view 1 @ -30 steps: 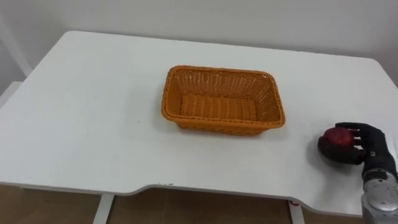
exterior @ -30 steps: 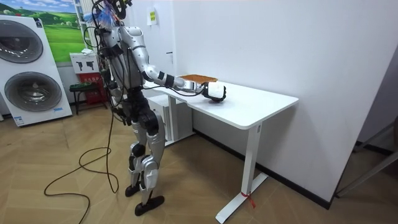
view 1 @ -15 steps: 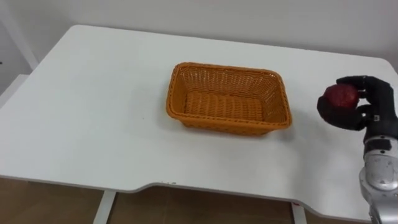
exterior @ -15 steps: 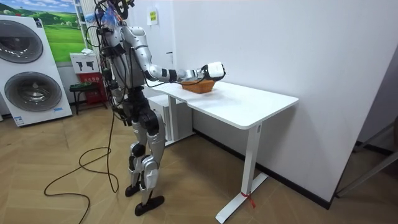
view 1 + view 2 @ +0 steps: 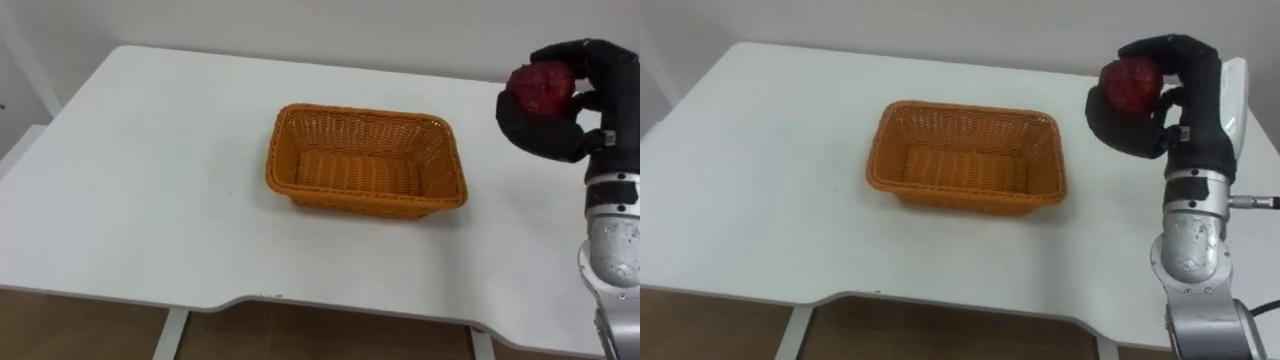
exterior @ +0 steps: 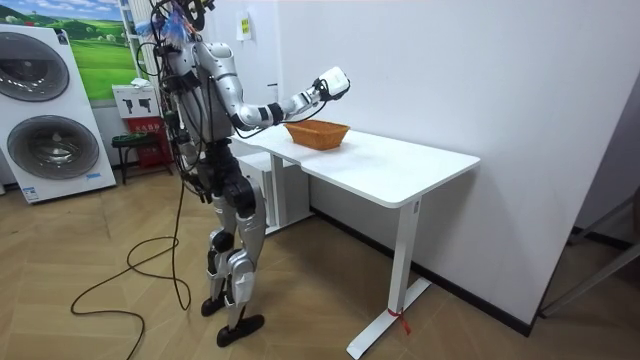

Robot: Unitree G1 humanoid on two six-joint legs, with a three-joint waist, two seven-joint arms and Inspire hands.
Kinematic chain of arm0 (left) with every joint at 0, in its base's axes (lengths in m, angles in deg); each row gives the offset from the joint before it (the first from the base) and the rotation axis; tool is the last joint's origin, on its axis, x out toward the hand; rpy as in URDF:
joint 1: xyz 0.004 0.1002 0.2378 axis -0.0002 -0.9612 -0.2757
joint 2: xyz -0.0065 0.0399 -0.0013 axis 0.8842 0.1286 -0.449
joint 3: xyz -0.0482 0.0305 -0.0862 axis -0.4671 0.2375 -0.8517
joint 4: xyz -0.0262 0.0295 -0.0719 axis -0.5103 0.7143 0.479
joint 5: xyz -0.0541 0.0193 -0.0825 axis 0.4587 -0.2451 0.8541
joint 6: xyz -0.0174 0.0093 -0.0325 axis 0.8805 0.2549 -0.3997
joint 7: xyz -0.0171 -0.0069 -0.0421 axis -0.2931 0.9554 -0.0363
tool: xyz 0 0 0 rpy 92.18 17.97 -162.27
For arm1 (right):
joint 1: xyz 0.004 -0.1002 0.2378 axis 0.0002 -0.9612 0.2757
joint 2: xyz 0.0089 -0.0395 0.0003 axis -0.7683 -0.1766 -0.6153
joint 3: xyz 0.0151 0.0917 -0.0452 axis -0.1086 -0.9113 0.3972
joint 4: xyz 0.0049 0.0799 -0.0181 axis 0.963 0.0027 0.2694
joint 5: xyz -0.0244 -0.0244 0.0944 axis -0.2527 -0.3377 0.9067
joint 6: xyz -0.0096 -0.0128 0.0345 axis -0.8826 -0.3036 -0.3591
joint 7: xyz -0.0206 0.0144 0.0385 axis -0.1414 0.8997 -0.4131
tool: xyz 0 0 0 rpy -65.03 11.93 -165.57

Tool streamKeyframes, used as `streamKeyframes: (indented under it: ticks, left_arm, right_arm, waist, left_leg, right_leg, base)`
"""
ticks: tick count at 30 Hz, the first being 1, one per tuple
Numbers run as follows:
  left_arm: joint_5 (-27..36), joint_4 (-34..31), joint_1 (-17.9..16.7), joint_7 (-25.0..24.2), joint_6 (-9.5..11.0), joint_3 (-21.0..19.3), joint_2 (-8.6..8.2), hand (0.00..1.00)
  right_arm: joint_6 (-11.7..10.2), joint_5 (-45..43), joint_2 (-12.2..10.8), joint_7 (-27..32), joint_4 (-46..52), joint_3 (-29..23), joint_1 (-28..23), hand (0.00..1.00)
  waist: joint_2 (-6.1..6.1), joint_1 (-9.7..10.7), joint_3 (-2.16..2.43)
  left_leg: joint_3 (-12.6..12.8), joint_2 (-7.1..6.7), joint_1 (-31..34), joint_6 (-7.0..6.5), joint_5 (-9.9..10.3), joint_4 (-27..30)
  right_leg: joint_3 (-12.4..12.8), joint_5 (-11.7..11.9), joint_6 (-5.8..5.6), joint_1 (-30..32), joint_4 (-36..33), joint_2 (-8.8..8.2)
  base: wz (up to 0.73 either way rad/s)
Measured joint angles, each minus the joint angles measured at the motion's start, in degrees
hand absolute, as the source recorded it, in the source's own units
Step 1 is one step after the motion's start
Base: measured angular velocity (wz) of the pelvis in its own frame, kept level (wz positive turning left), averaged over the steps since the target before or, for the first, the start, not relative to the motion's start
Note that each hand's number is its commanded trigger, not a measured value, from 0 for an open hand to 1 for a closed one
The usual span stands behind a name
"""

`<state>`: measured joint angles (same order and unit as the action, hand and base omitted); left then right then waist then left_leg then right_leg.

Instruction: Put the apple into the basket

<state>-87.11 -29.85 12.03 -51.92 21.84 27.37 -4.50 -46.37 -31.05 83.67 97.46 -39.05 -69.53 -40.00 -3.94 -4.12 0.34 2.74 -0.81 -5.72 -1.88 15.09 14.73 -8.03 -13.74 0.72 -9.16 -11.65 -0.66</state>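
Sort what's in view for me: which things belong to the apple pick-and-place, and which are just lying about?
Job:
apple
right hand, fingers curled round the apple, up in the air right of the basket
the basket itself, empty, on the white table

Lying about, at the room view's left:
washing machines
landscape poster

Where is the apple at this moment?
The apple is held in the right hand, up in the air above the white table, to the right of the orange basket in the eye views.
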Motion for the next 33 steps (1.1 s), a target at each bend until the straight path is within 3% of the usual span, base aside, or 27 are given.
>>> streamKeyframes:
  ticks: [13, 14, 16, 17, 22, 25, 33]
  left_arm:
    - [0.0, 1.2, 1.9, 0.2, -0.3, 2.4, -0.01, 0.00]
    - [0.0, 1.2, 2.2, 0.2, -0.3, 2.4, -0.01, 0.00]
    - [0.0, 1.3, 3.7, 0.3, -0.3, 2.4, 0.02, 0.00]
    - [0.0, 1.4, 4.1, 0.4, -0.2, 2.4, 0.05, 0.00]
    - [0.0, 2.1, 5.9, 0.6, 0.0, 4.5, 0.20, 0.00]
    - [0.0, 2.1, 5.7, 0.5, 0.1, 4.7, 0.21, 0.00]
    - [0.0, 2.4, 5.2, 0.5, 0.1, 4.7, 0.29, 0.00]
  right_arm:
    - [-0.3, -4.7, 0.0, -5.9, 7.7, 7.4, 0.3, 1.00]
    - [-0.3, -4.8, 0.0, -6.3, 7.7, 7.8, 0.3, 0.96]
    - [-0.3, -4.7, 0.0, -8.2, 7.7, 8.9, 0.3, 0.09]
    - [-0.3, -4.7, 0.0, -8.7, 7.7, 9.1, 0.3, 0.00]
    - [-0.2, -4.8, 0.0, -11.4, 7.7, 10.2, 0.3, 0.00]
    - [-0.2, -4.8, 0.0, -11.5, 7.7, 10.3, 0.3, 0.00]
    - [-0.2, -4.6, 0.0, -11.4, 7.7, 10.7, 0.3, 0.00]
  waist:
    - [-0.30, -1.2, -0.54]
    - [-0.23, -1.2, -0.65]
    - [-0.20, -1.3, -1.20]
    - [-0.16, -1.3, -1.32]
    - [-0.33, -2.6, -1.20]
    - [-0.80, -3.2, -0.89]
    - [-1.31, -3.9, -0.75]
  left_leg:
    - [-1.6, -0.07, 2.2, 0.03, 0.0, 1.4]
    - [-1.6, -0.09, 2.2, 0.03, 0.0, 1.5]
    - [-1.4, -0.10, 2.3, 0.03, 0.0, 1.4]
    - [-1.4, -0.09, 2.4, 0.03, 0.0, 1.4]
    - [-1.2, -0.09, 2.9, 0.04, 0.0, 0.9]
    - [-1.4, -0.08, 2.5, 0.04, 0.0, 0.7]
    - [-1.6, -0.09, 1.2, 0.04, -0.1, -0.3]
  right_leg:
    - [-0.8, 0.2, 0.11, 0.9, -0.1, -0.02]
    - [-0.8, 0.2, 0.12, 0.9, -0.1, -0.02]
    - [-0.8, 0.2, 0.12, 1.1, -0.2, 0.01]
    - [-0.8, 0.2, 0.13, 1.2, -0.2, 0.01]
    - [-0.3, 0.2, 0.13, 2.4, -0.9, 0.03]
    - [0.0, 0.2, 0.13, 2.3, -0.9, 0.05]
    - [0.1, 0.2, 0.12, 0.9, 0.0, 0.06]
  base:
    - [0.06]
    - [0.00]
    - [0.00]
    - [0.00]
    - [-0.02]
    - [0.00]
    - [0.00]
